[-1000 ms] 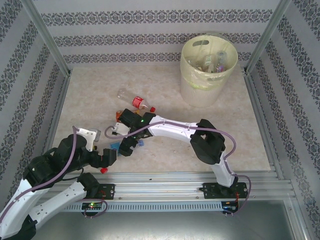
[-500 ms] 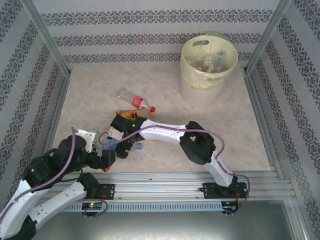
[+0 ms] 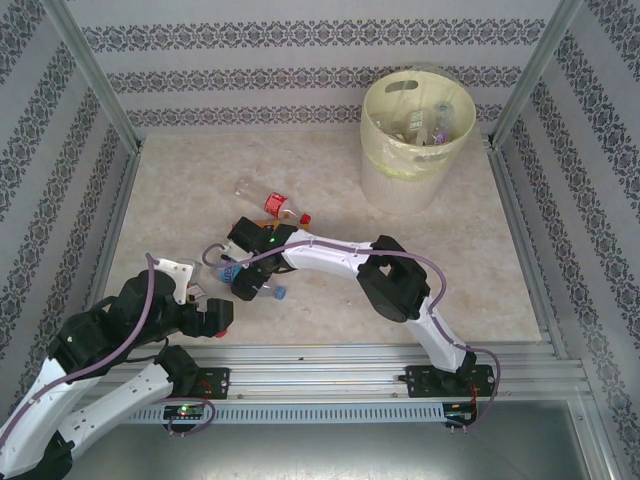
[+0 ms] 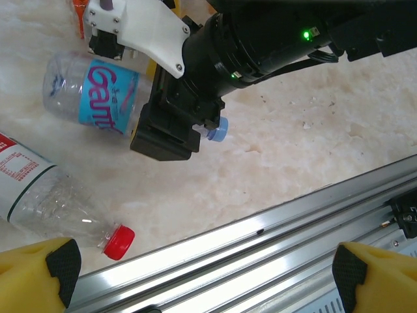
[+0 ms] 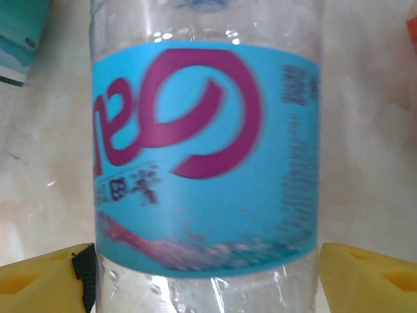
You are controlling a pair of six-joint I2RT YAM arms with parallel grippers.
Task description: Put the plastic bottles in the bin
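Note:
A clear plastic bottle with a blue label (image 5: 207,163) lies on the table between my right gripper's (image 5: 207,280) yellow fingers (image 5: 368,274). The jaws stand close against its two sides, still open. In the top view the right gripper (image 3: 241,283) is low over that bottle, whose blue cap (image 3: 281,293) sticks out. My left gripper (image 4: 208,280) is open and empty over the front rail; another bottle (image 4: 52,195) with a red cap (image 4: 119,241) lies just beyond it. An orange-labelled bottle (image 3: 283,208) and a clear one (image 3: 243,187) lie farther back. The pale-yellow bin (image 3: 395,185) stands at the back right.
The bin holds several bottles (image 3: 430,125). The aluminium rail (image 4: 273,228) runs along the near edge of the table. Patterned walls and metal posts (image 3: 95,75) close in the table. The right arm (image 3: 340,258) stretches across the middle toward the left.
My right gripper has moved down over the blue-labelled bottle, and its jaws have narrowed around it. The left arm has barely moved.

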